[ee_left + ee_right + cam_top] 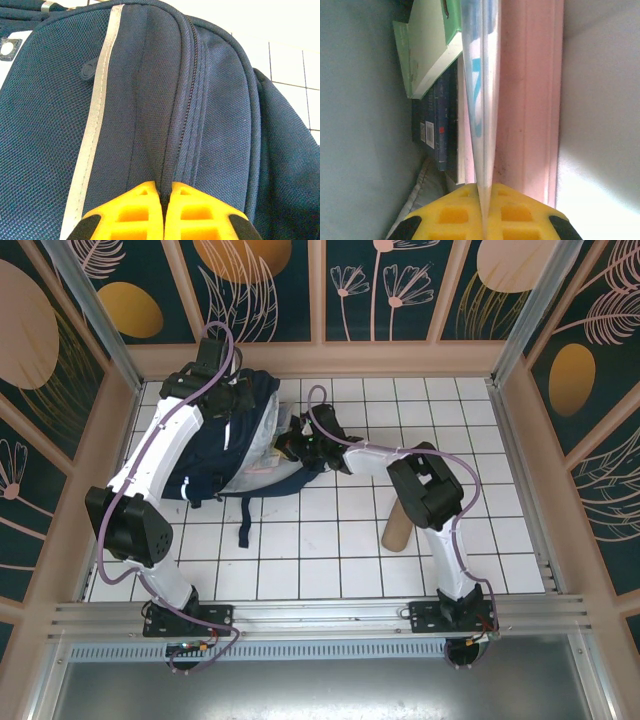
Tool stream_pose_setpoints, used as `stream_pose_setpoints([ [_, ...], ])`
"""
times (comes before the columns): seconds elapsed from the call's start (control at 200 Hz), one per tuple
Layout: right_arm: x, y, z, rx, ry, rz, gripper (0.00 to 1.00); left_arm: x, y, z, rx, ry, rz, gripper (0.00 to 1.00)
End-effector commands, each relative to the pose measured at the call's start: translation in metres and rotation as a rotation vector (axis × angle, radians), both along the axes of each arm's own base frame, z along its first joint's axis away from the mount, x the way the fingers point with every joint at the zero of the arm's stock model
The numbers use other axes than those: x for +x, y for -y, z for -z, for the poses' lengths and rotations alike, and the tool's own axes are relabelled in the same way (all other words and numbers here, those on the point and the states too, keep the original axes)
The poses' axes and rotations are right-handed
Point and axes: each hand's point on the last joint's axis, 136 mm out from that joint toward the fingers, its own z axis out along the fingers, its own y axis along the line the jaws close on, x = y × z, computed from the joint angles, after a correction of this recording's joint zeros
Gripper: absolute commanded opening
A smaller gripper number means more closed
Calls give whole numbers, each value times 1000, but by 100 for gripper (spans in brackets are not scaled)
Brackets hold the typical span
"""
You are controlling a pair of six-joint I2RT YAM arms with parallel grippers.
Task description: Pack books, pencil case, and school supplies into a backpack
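Now we have the backpack (205, 468) lying toward the far left corner of the desk (420, 410). It looks soft and floppy, so we judge its mouth sags unless held. Our left jaws are pressed together on a fold of its navy fabric beside the zipper (186, 100). Our right jaws, inside the opening, pinch the thin packet (480, 90) by its end. It seems light, slick and bendy, best gripped there. It sits between a pink slab (527, 100) and a navy book (437, 125).
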Motion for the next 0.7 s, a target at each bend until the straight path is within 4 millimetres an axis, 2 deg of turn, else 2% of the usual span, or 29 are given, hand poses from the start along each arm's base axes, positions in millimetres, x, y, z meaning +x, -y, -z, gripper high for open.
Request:
stream_pose_setpoints([
  [0.0,-2,3,-15,31,-11,-31,0,3,6,-54,-86,159,14,0],
  [0.12,-6,-22,-9,79,-46,-169,0,4,7,-52,-91,154,16,0],
  [0.295,-22,-58,-14,105,-13,-309,0,5,9,-50,-98,150,20,0],
  [0.435,-33,-78,-9,135,-35,-378,0,5,9,-49,-102,149,22,0],
  [0.575,-40,-82,-5,102,-28,-390,1,5,7,-51,-104,152,19,0],
  [0.65,-38,-75,-2,85,-31,-370,6,4,5,-54,-118,157,20,0],
  [0.695,-36,-70,-3,73,-26,-352,14,4,1,-57,-128,166,13,0],
])
